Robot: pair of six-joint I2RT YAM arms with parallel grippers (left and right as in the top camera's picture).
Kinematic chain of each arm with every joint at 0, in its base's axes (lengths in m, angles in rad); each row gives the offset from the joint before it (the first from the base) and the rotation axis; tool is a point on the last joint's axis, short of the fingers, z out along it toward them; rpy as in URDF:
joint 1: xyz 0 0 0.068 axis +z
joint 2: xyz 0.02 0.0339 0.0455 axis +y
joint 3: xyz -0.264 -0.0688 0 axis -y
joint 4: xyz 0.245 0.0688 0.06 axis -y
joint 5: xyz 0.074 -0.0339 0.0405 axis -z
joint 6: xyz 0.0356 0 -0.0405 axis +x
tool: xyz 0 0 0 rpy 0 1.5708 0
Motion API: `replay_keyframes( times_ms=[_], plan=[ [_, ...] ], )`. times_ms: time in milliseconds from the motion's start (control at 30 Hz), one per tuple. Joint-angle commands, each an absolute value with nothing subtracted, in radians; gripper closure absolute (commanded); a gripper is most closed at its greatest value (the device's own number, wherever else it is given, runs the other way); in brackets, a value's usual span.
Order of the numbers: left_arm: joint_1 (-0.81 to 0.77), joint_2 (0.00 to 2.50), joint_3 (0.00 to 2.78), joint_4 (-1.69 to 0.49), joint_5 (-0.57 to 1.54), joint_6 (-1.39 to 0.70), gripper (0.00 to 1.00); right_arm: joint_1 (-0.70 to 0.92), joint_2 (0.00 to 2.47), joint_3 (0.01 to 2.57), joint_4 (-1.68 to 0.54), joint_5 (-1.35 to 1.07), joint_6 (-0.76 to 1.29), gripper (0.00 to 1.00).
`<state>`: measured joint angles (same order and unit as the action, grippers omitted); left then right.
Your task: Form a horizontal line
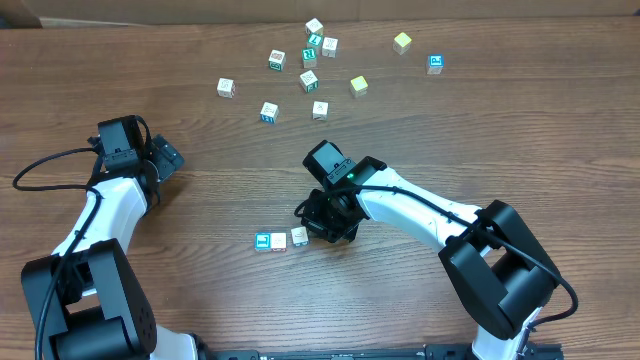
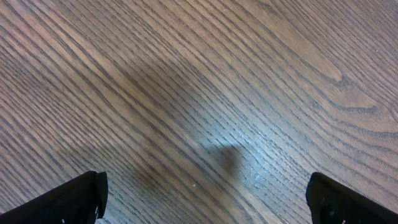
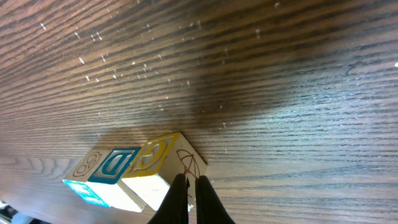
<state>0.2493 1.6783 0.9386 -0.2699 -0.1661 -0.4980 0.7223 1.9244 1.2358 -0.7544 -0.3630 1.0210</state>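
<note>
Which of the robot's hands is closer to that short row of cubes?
Right. The right gripper, shut, is at one end of the row of cubes; the left gripper hangs open far off to the row's left.

Overhead is looking straight down on the whole desk [image 1: 200, 130]; both wrist cameras are peering closely at it, the right one sharing the cube row [image 1: 280, 241] with overhead.

row [image 1: 279, 241]: three cubes showing, blue-faced one leftmost | right gripper [image 1: 312, 225]: at row's right end | left gripper [image 1: 169, 156]: well apart, far left | loose cubes [image 1: 309, 80]: scattered beyond
</note>
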Motion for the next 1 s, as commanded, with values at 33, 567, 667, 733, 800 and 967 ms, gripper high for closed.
replay_keyframes(
  times_ms=[33, 567, 667, 733, 800, 967],
  plan=[
    [0.249, 1.673, 0.952, -0.273, -0.179, -0.495, 0.00, 0.725, 1.932, 1.227, -0.756, -0.389, 1.026, 0.96],
    [0.249, 1.673, 0.952, -0.273, -0.179, -0.495, 0.01, 0.723, 1.932, 1.227, -0.771, -0.277, 1.049, 0.96],
    [0.249, 1.673, 0.952, -0.273, -0.179, -0.495, 0.00, 0.723, 1.933, 1.221, -0.765, -0.276, 1.052, 0.96],
    [0.249, 1.673, 0.952, -0.273, -0.180, -0.494, 0.00, 0.723, 1.933, 1.207, -0.752, -0.277, 1.074, 0.96],
    [0.249, 1.673, 0.952, -0.273, -0.179, -0.495, 0.00, 0.723, 1.933, 1.198, -0.743, -0.282, 1.086, 0.96],
    [0.249, 1.673, 0.952, -0.273, -0.179, -0.495, 0.01, 0.724, 1.933, 1.198, -0.709, -0.336, 1.079, 0.96]
  ],
)
